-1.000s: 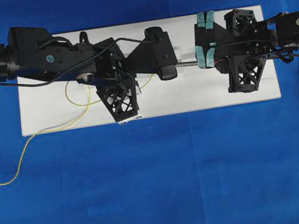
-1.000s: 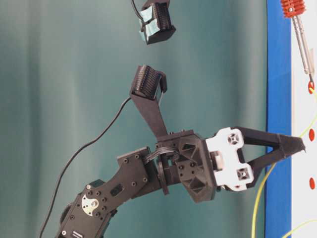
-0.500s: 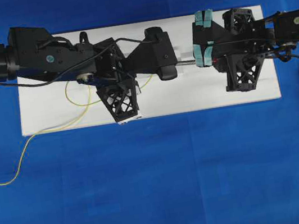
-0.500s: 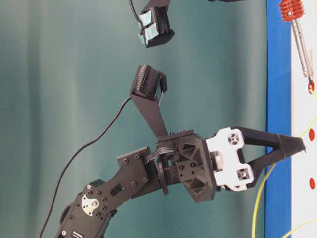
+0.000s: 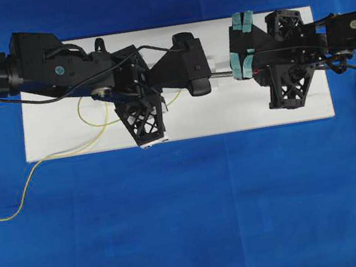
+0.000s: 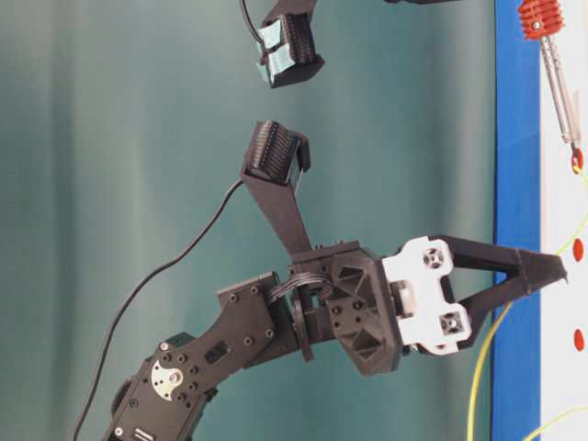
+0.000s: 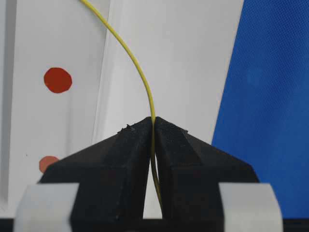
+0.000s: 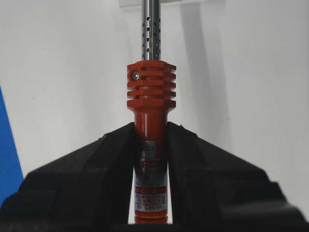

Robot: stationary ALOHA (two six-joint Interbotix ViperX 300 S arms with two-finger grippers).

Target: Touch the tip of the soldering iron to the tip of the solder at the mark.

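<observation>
- Over the last second the soldering iron (image 6: 559, 87) at upper right of the table-level view slid slightly down-frame; its tip stays on the red mark (image 6: 577, 162), so contact looks made.
- Right claw (image 8: 150, 140) pinches the orange handle; left claw (image 7: 153, 126) pinches the solder (image 7: 137, 72).
- A white board (image 5: 228, 108) lies on the blue table (image 5: 198, 218); both arms hide the contact from overhead.

A white rectangular board (image 5: 229, 112) is laid on a blue cloth (image 5: 198, 218), which is seen on all sides of the board. Red round marks (image 7: 58, 79) are printed on the board. Behind the board, a plain teal-green backdrop (image 6: 110, 138) is seen. Lighting is even.
</observation>
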